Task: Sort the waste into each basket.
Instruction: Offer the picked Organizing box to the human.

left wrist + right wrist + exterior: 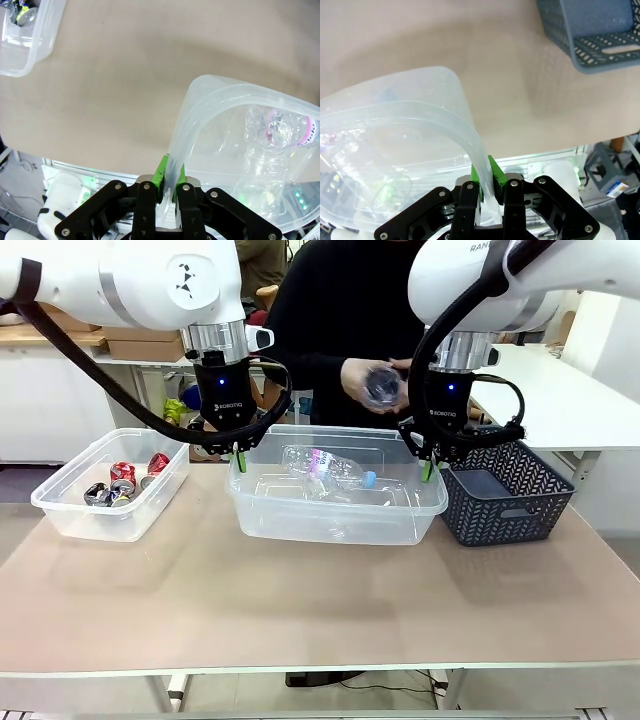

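A clear basket stands mid-table with crushed clear bottles inside. My left gripper is shut on its left rim, seen close in the left wrist view, where the left gripper pinches the rim near a bottle. My right gripper is shut on the right rim; the right wrist view has the right gripper clamping the thin wall. A second clear basket at the left holds red and silver cans. Across the table, a person's hands hold a clear bottle above the middle basket.
A dark lattice basket stands just right of my right gripper, its corner also in the right wrist view. The left basket's corner appears in the left wrist view. Bare tabletop lies in front of the baskets.
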